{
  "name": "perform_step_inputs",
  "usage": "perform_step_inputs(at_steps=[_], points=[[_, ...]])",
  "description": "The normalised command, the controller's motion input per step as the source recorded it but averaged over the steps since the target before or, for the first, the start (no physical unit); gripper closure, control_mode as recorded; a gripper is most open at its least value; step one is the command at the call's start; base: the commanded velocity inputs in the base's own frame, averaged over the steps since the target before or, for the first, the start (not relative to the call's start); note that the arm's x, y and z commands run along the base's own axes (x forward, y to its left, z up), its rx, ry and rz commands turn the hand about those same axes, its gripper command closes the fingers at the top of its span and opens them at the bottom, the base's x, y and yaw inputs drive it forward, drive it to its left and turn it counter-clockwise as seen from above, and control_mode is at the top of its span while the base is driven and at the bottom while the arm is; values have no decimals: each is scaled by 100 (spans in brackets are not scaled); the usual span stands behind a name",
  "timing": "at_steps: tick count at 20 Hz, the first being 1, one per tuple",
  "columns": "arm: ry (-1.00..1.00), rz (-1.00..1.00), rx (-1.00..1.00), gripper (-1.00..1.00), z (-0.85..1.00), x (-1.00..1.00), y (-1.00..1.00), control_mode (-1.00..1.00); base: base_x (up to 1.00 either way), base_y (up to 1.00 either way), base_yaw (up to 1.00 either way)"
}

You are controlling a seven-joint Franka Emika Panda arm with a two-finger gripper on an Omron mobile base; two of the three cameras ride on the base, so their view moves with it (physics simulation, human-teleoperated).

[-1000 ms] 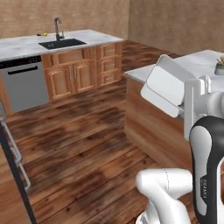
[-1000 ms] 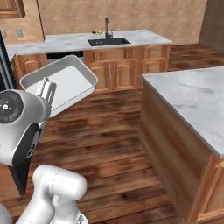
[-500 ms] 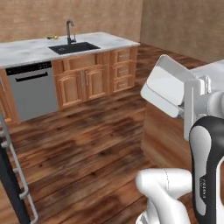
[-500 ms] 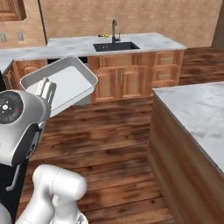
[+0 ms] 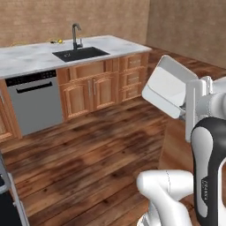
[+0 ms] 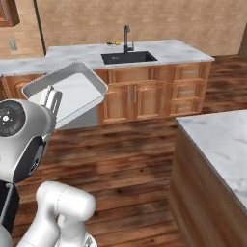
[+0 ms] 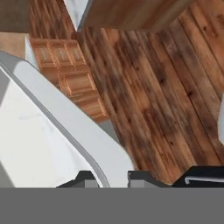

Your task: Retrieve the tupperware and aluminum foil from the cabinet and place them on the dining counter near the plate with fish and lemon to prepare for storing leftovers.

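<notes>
Above the plank floor (image 6: 140, 159), carried aloft: tupperware (image 6: 67, 94), smooth pale plastic, shallow, rounded corners, rim pinched by clenched gripper (image 7: 114, 177). Far behind, veined marble dining counter (image 6: 178, 48), black sink (image 6: 129, 57).

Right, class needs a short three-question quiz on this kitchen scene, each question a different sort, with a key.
1. True or false: the tupperware rests on the dining counter.
2. The gripper is: A) open, B) shut on the tupperware's rim.
3. Fill in: the faucet stands behind a black ____.

Key: 1 false, it is held in the air; 2 B; 3 sink.
</notes>
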Motion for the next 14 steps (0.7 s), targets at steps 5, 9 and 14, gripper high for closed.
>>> perform_step_inputs(at_steps=[5,9,14], points=[[0,0,0,100,0,0,0,100,100,10,4],[0,0,0,100,0,0,0,100,100,12,7],[0,0,0,100,0,0,0,100,100,0,0]])
